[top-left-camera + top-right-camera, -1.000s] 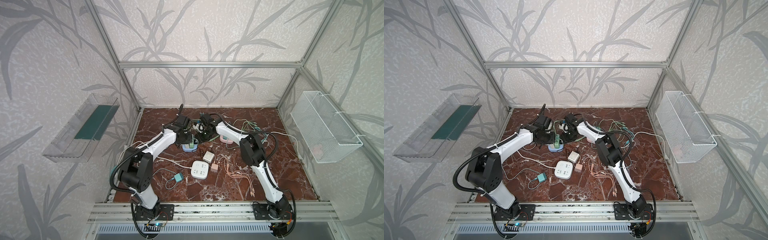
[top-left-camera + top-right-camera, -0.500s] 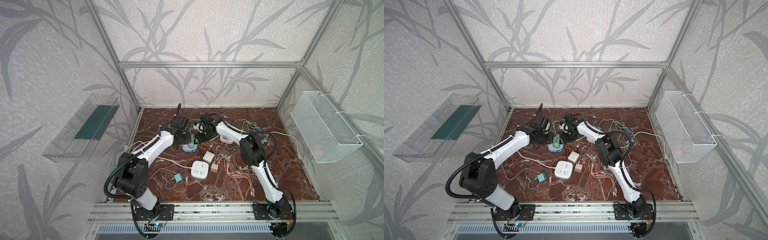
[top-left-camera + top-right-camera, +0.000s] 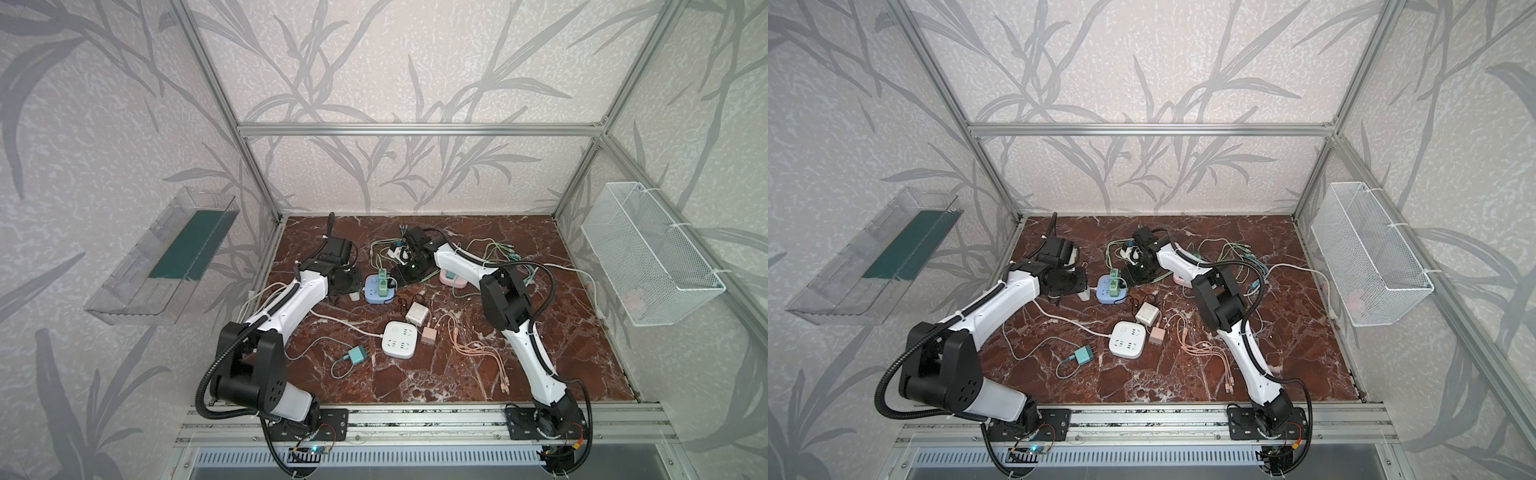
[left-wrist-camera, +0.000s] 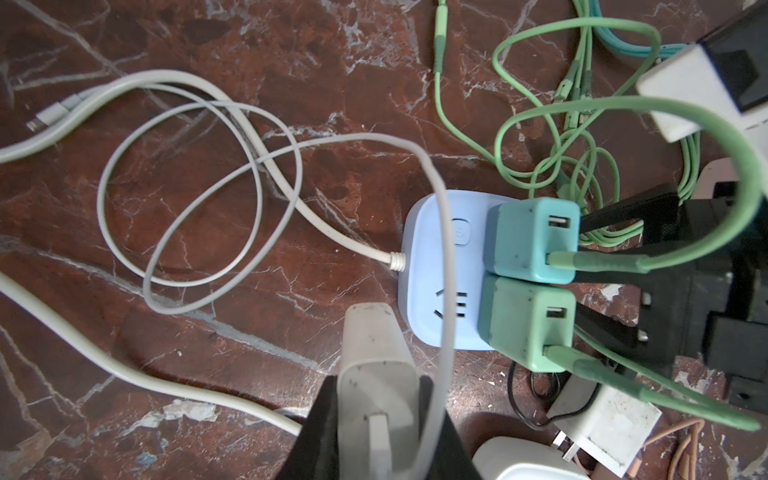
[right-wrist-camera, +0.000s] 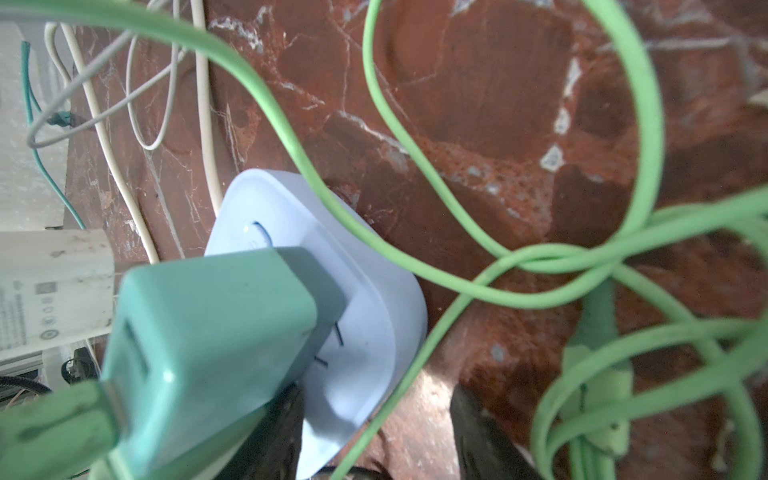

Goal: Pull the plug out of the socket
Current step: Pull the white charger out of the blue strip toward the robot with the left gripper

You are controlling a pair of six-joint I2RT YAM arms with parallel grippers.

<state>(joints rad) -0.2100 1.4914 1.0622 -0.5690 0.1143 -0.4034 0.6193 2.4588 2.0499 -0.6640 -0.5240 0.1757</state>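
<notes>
Lying at nine o'clock of the blue socket (image 3: 375, 289) in a top view, one white plug (image 3: 354, 296) looks already pulled out. Left wrist view: the left gripper (image 4: 378, 390) clamps it; two green plugs (image 4: 532, 241) sit plugged in. Right wrist view: the right gripper (image 5: 380, 419), jaws parted about the socket's corner, probably steadies it.

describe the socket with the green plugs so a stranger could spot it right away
On the red marble table, look to the far middle, behind the white socket. The blue socket lies there, left of the pink socket; it alone is pale blue with two green plugs standing in it.
</notes>
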